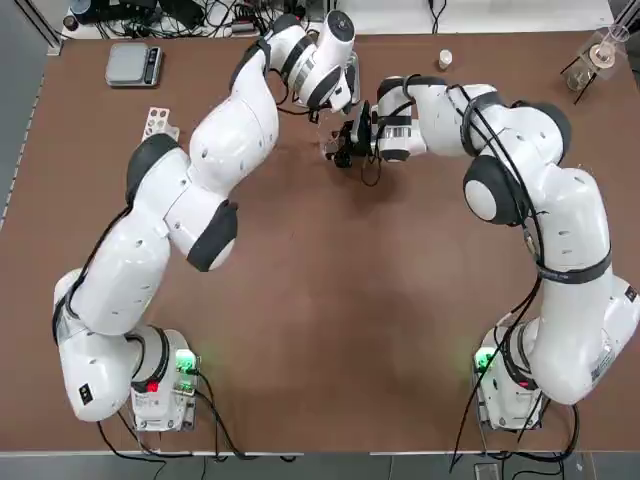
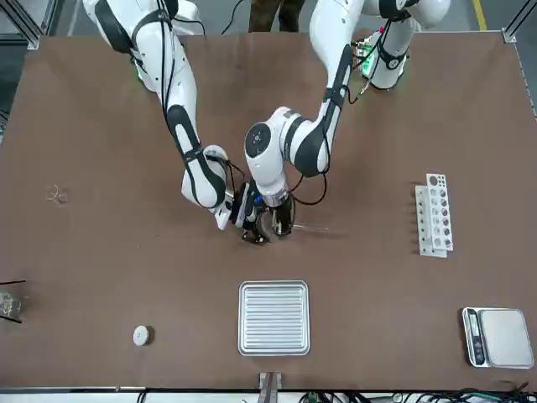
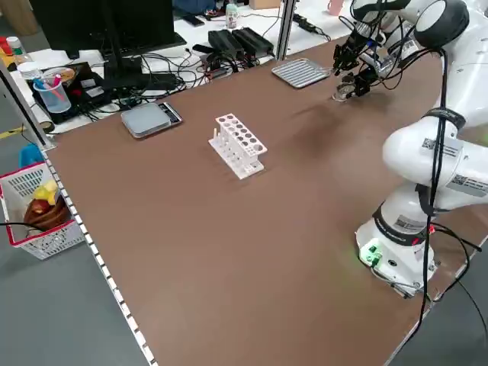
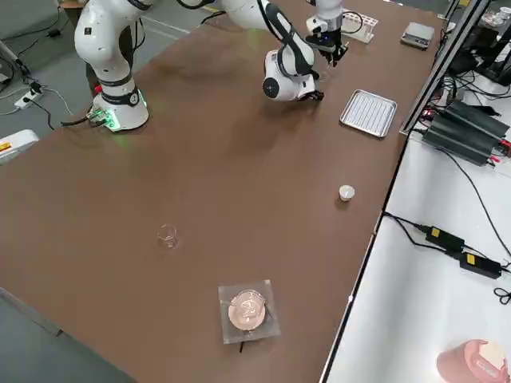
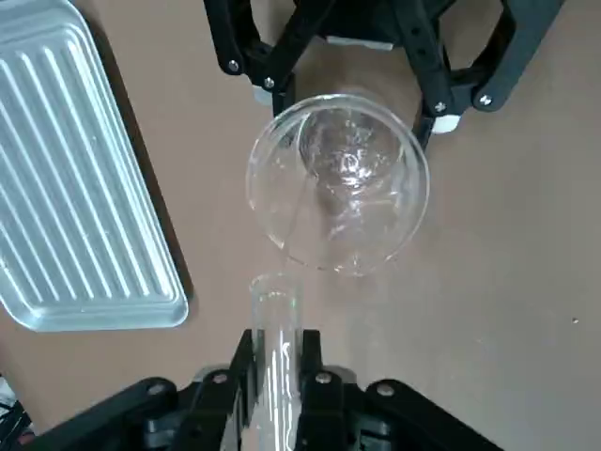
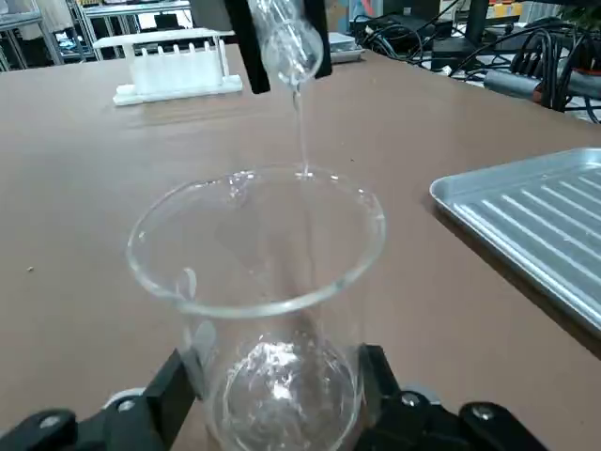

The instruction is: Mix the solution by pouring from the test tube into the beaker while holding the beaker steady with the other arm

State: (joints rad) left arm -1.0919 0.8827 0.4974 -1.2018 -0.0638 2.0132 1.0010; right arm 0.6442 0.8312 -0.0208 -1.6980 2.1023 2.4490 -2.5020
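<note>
The beaker [image 6: 258, 282], a clear glass cylinder, stands on the brown table with my right gripper [image 6: 274, 376] shut on its lower part. In the left wrist view the beaker [image 5: 338, 183] shows from above, with the right gripper's black fingers [image 5: 258, 80] on either side. My left gripper [image 5: 279, 343] is shut on the test tube [image 5: 275, 319], tilted with its mouth over the beaker's rim. From the test tube [image 6: 286, 42] a thin clear stream runs down into the beaker. Both grippers meet at the far middle of the table [image 1: 340, 140].
A ribbed metal tray [image 2: 273, 317] lies just beyond the beaker. A white test tube rack [image 2: 435, 214] and a grey scale [image 2: 497, 337] sit on my left side. A small white cap [image 2: 142, 336], a tiny glass vessel [image 4: 167, 234] and a flask on a stand [image 4: 247, 309] are on my right.
</note>
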